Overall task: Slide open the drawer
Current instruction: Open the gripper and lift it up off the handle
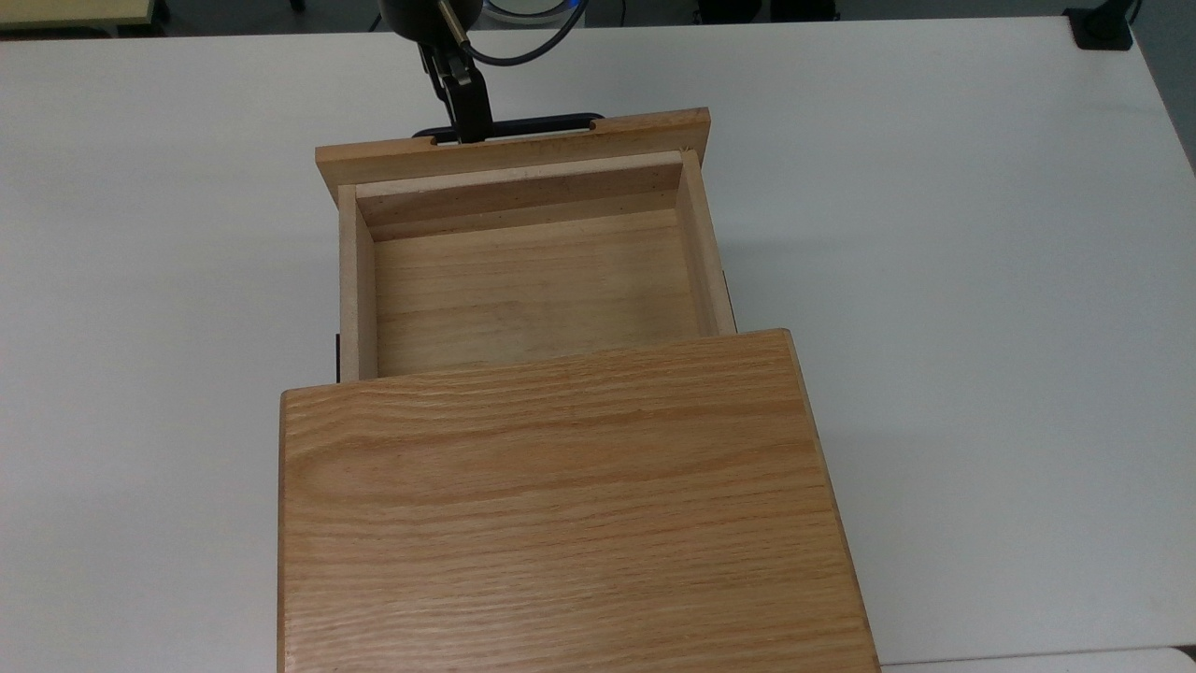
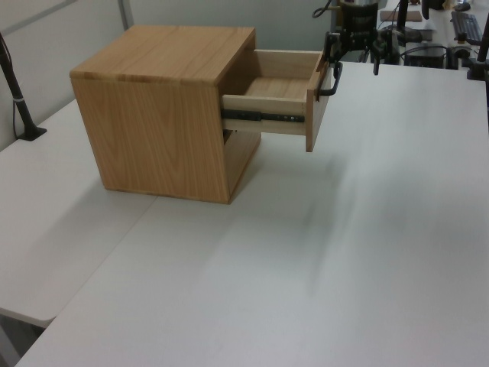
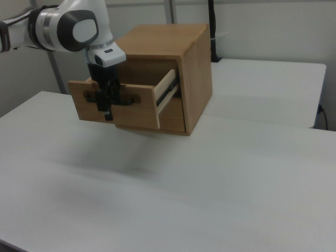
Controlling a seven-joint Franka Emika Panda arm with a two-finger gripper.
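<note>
Drawer [image 1: 533, 290] drawn well out of the cabinet [image 1: 551, 505], with most of its wooden floor open to the top view and nothing lying inside. Front panel standing well apart from the cabinet's opening, toward the upper edge of the top view. Carried on a black slide rail [image 2: 263, 117] along its side, seen stretched out in the left view. Hanging above the white table [image 1: 934, 234] without touching it, level and not tilted.

Gripper [image 3: 108, 113] pointing downward at the black bar handle [image 1: 542, 122], crossing it near the end that lies on the top view's left and on the right view's right. Not clenched on the bar, already let go of it. Positioned right at the handle in any case, not apart from it. White arm [image 3: 73, 29] reaching in from the right view's upper left.

Judged from this, most of the task done: sliding clearly carried out, drawer open and easy to look into. A short rear part hidden under the cabinet's top, so perhaps a little travel left on the rail, but hard to say how much. Left to do, probably: a last small pull if full opening is wanted, then lifting away without pushing the drawer back in.
</note>
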